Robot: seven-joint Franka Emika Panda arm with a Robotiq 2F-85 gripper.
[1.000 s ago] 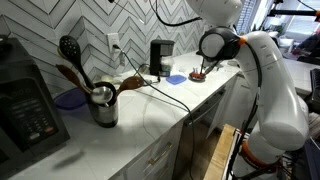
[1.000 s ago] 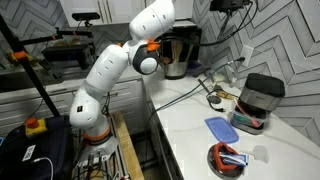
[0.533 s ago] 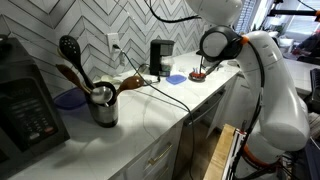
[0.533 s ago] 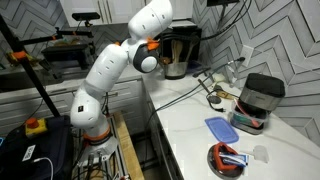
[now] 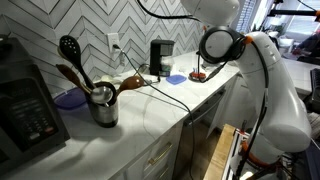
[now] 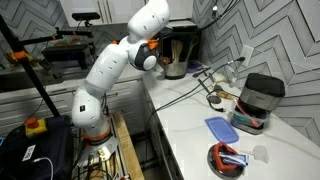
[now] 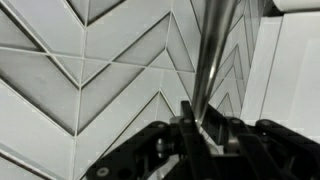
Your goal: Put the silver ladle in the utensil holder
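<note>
In the wrist view my gripper (image 7: 200,118) is shut on the slim shiny handle of the silver ladle (image 7: 212,50), which runs up from the jaws in front of the herringbone tile wall; its bowl is out of view. The utensil holder (image 5: 103,106) is a short steel cup on the white counter, holding a black slotted spoon (image 5: 68,48) and brown wooden spoons (image 5: 72,74). It also shows in an exterior view (image 6: 173,71). In both exterior views the arm reaches up past the top edge, so the gripper itself is out of frame.
A large black appliance (image 5: 25,105) stands beside the holder. A smaller black appliance (image 6: 262,95) sits by the wall. A blue plate (image 5: 70,98), a blue plastic lid and a dark round dish with a red object on it lie on the counter. A cable (image 5: 165,95) crosses the counter.
The arm has lifted a little, and the dark gripper seen at the top edge of an exterior view has risen out of frame.
</note>
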